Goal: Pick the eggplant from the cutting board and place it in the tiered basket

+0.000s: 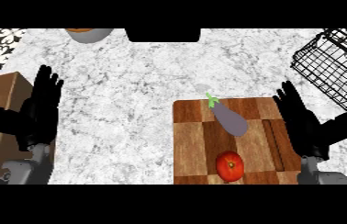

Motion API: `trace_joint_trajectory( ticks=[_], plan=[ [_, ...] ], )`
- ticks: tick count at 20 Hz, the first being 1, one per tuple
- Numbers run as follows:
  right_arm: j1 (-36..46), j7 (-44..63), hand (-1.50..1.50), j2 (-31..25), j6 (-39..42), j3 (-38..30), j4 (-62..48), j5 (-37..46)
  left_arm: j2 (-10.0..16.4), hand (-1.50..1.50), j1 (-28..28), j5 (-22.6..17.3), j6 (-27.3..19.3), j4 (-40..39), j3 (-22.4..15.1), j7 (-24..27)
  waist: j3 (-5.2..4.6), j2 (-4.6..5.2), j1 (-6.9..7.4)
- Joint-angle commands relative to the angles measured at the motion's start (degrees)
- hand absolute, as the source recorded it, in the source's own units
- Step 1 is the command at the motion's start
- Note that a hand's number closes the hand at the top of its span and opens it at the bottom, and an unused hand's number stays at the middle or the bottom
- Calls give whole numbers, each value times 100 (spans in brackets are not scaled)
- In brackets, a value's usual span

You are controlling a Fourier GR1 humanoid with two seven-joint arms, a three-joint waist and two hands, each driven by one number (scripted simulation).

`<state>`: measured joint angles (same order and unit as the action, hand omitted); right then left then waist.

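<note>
A grey-purple eggplant (pixel 230 119) with a green stem lies slanted on the upper part of the checkered wooden cutting board (pixel 193 140). The black wire tiered basket (pixel 325 64) stands at the right edge of the counter, partly cut off by the view. My right hand (pixel 301 122) is open with fingers pointing up, just right of the board and a short way from the eggplant. At the left edge my left hand (pixel 39 110) rests open, fingers up, far from the board.
A red tomato (pixel 230 165) sits on the board's lower part, below the eggplant. A grey bowl (pixel 89 34) with something orange stands at the back left. A brown cardboard box (pixel 13 87) shows at the left edge. A dark recess (pixel 163 35) lies at the back centre.
</note>
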<state>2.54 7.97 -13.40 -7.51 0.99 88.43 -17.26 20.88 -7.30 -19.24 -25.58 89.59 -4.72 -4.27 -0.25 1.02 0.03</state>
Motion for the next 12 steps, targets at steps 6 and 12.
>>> trace_joint_trajectory(
  ticks=[6, 12],
  plan=[
    [1882, 2613, 150, -700, 834, 1211, -932, 478, 910, 0, -258, 1172, 622, -320, -744, 258, 2, 58, 586],
    [2355, 3959, -150, -2090, 240, 1578, -1109, 2620, 933, 0, -221, 1162, 769, -555, -803, 136, -27, -66, 272]
  ],
)
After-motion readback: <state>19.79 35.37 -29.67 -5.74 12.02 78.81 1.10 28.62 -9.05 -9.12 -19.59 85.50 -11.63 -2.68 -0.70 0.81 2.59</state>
